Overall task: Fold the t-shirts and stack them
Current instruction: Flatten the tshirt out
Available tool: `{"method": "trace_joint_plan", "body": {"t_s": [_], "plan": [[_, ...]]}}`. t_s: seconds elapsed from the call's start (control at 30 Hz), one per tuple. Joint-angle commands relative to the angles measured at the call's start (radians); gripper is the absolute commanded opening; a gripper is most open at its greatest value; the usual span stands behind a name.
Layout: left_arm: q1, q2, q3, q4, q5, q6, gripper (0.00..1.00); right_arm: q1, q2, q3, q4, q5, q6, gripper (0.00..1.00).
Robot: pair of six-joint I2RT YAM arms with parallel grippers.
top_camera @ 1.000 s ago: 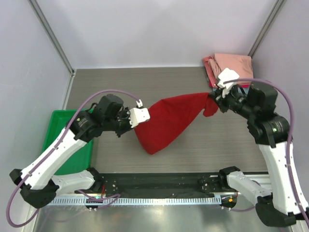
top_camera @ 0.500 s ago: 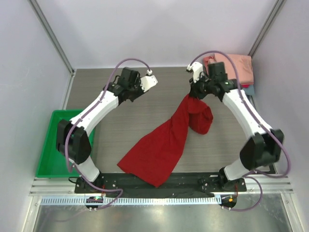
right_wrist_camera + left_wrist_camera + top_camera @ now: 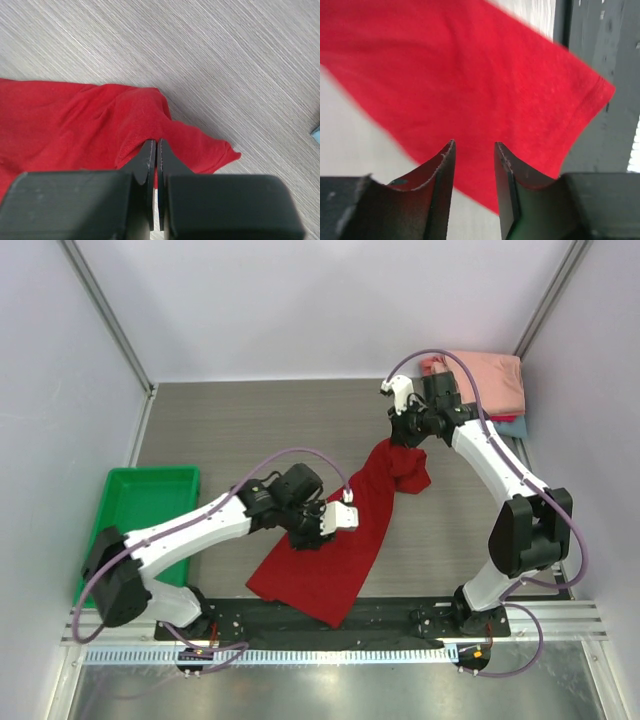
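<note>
The soft red shirt (image 3: 372, 502) lies in a long, wrinkly strip on the grey, streaky table (image 3: 230, 430). Its wide end is near the front edge. The right gripper (image 3: 154, 143) is pinched tight on a fold at the far end. The left gripper (image 3: 474, 146) hangs over the wide end, fingers a little apart, holding nothing. Folded pink shirts (image 3: 488, 375) sit in the back right corner.

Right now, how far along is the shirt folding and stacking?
Partly done. Done: a folded pile, salmon-pink on top, sits in the far right corner. In hand: the red shirt lies unfolded and stretched out, with the right claw pinched shut on its far end and the left claw open over its near part. Left: fold the red shirt and put it on the pile.
</note>
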Motion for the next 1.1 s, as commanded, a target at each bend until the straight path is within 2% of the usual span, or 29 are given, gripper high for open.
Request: {"method": "trace_joint_plan", "body": {"t_s": [0.0,0.07,0.23,0.33,0.37,0.43,0.53,0.63,0.7,0.93,0.97,1.0,1.03,1.07], "plan": [[-0.001,0.127,-0.043,-0.008,0.089,-0.070,0.39,-0.004,0.017,0.025,0.047,-0.005,-0.015,0.01],[-0.013,0.175,-0.042,0.020,0.085,-0.094,0.45,-0.004,0.020,0.040,0.045,-0.004,-0.015,0.01],[-0.029,0.319,-0.028,0.073,0.051,-0.133,0.45,-0.004,0.016,0.048,0.045,-0.017,0.005,0.01],[-0.027,0.365,-0.012,0.075,0.053,-0.141,0.37,-0.004,0.005,0.039,0.045,-0.017,0.009,0.01],[-0.029,0.388,-0.009,0.075,0.054,-0.150,0.31,-0.004,0.002,0.030,0.045,-0.017,0.011,0.01],[-0.027,0.409,0.003,0.075,0.047,-0.157,0.29,-0.004,-0.006,0.017,0.048,-0.011,0.009,0.01],[-0.029,0.448,0.034,0.048,0.040,-0.165,0.19,-0.004,-0.007,0.013,0.051,-0.004,0.008,0.01],[-0.029,0.433,0.047,0.028,0.039,-0.161,0.01,-0.004,-0.012,0.016,0.053,0.002,0.008,0.01],[-0.026,0.379,0.050,0.017,0.018,-0.147,0.00,-0.004,-0.018,0.020,0.053,0.007,0.011,0.01],[0.022,0.128,0.066,-0.091,-0.035,-0.087,0.00,-0.004,-0.102,0.027,0.030,0.006,0.020,0.01],[0.023,0.105,0.043,-0.097,-0.020,-0.081,0.03,-0.004,-0.121,0.020,0.028,0.007,0.019,0.01],[0.022,0.086,0.029,-0.106,-0.010,-0.078,0.12,-0.004,-0.127,0.014,0.028,0.007,0.022,0.01],[0.022,0.071,0.015,-0.111,0.002,-0.084,0.30,-0.004,-0.130,0.004,0.028,0.007,0.022,0.01],[0.019,0.072,-0.021,-0.109,0.013,-0.084,0.33,-0.004,-0.135,-0.001,0.028,0.006,0.019,0.01]]}}
